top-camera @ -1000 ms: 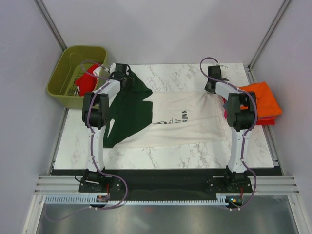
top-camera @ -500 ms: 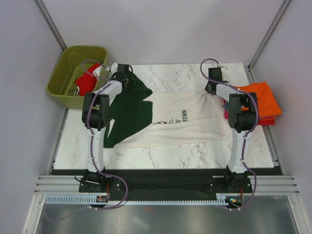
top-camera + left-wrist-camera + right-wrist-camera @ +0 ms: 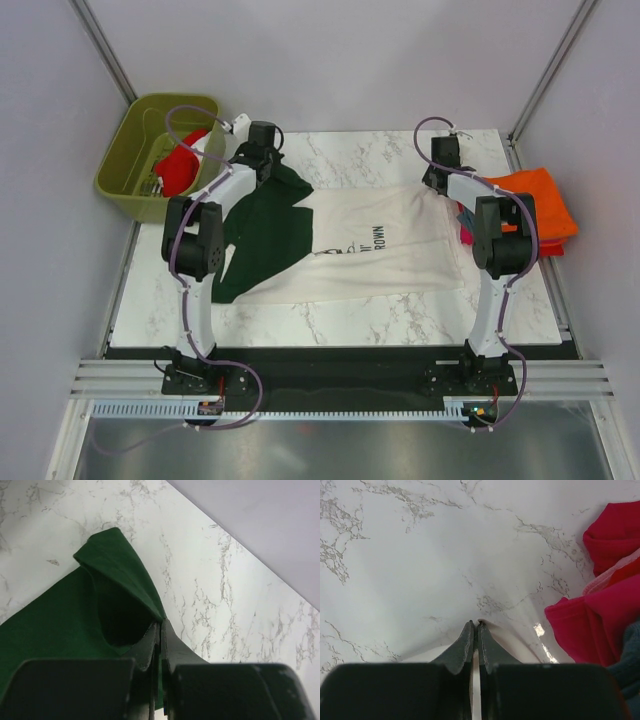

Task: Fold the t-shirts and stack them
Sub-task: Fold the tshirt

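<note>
T-shirt (image 3: pixel 385 250) cloth sits between both pairs of fingers. In the left wrist view the left gripper (image 3: pixel 160 626) has its jaws pressed together on a fold of the shirt's dark green sleeve (image 3: pixel 120 570), which rises off the table in a peaked ridge up to the fingertips. The right gripper (image 3: pixel 475 626) is likewise closed. A thin sliver of cream cloth shows between its jaws, and the fabric is drawn up to them like a shallow tent. Just to the right of those fingers lies a red t-shirt (image 3: pixel 605 625), bunched, with a bit of grey-blue cloth (image 3: pixel 629 675) at the lower right corner of that view. Seen from above, the cream t-shirt lies spread on the marble table (image 3: pixel 350 318) with its long axis running left to right. Its dark green end points toward the left arm and its plain cream hem toward the right arm. The black print stands sideways, its letters running from near to far. The left gripper holds the far left corner and the right gripper the far right corner. An orange t-shirt (image 3: pixel 540 205) lies folded at the table's right edge, beyond the right arm. Off the far left corner stands an olive-green bin (image 3: pixel 128 135) with red cloth (image 3: pixel 180 170) in it.
</note>
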Robot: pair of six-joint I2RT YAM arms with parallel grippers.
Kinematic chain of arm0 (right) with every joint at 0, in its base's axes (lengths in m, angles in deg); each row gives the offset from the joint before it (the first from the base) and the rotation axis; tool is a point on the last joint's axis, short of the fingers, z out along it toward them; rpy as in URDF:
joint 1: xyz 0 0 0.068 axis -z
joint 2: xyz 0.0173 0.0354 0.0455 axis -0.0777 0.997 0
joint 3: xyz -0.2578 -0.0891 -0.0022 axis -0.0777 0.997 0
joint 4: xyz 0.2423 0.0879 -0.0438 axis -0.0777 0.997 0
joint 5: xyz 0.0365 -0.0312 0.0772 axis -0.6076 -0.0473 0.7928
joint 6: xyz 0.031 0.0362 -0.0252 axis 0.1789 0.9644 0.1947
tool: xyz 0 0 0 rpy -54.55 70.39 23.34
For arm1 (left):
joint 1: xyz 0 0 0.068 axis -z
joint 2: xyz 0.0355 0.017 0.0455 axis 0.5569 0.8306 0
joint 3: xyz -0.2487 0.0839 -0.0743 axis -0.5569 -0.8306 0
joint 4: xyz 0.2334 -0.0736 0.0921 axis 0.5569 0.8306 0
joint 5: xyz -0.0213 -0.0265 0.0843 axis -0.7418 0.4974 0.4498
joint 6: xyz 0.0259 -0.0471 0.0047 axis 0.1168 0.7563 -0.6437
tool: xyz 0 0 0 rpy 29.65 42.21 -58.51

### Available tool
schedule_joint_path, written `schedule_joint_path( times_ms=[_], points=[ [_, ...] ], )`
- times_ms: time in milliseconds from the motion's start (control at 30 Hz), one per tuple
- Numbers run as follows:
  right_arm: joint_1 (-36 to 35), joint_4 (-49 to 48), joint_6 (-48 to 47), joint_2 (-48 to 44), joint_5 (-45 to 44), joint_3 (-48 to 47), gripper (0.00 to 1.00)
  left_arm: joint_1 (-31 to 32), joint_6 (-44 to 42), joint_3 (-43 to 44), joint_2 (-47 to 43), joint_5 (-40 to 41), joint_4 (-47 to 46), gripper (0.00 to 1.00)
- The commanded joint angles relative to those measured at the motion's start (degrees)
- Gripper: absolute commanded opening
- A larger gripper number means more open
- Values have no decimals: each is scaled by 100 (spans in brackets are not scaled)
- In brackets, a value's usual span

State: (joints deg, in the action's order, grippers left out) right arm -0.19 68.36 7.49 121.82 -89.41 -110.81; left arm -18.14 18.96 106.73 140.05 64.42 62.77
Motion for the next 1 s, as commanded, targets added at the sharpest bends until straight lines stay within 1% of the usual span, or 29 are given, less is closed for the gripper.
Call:
schedule_joint_path(
  times_ms=[0,167,300,367,400,433,467,500,567,633,700,767,800,833,900,967],
  points=[
    [42,-177,31,-321,-94,70,7,-41,-217,-92,-232,311,-100,2],
    [86,-169,84,-339,-129,113,7,-41,-112,-74,-171,-13,-74,2],
    [95,-160,92,-313,-129,122,8,20,-94,-145,-250,29,-22,2],
    [95,-160,101,-269,-68,96,14,12,-77,-145,-250,21,5,2],
    [95,-160,101,-260,-42,87,28,12,-59,-145,-224,3,14,2],
    [95,-160,136,-251,-24,96,38,12,-42,-145,-197,-23,22,4],
    [95,-160,154,-277,2,96,43,12,2,-101,-162,-101,57,13],
    [95,-177,154,-304,46,113,46,3,29,-57,-110,-128,110,15],
    [87,-221,137,-435,195,184,47,-6,38,13,-74,-138,216,19],
    [78,-327,136,-549,318,315,51,-6,29,22,-92,-120,216,21],
    [-1,-380,137,-681,424,359,56,-24,11,5,-127,-129,242,26],
    [-89,-380,119,-760,451,386,57,-41,3,-13,-153,-137,338,36],
    [-107,-380,119,-778,442,395,57,-50,-6,-39,-179,-129,382,39],
    [-142,-388,101,-778,416,395,57,-59,-24,-118,-249,-68,426,46],
    [-151,-388,101,-761,328,386,58,-76,-15,-232,-337,73,532,53],
    [-151,-397,101,-726,284,386,58,-129,-15,-399,-451,135,559,56]
  ],
)
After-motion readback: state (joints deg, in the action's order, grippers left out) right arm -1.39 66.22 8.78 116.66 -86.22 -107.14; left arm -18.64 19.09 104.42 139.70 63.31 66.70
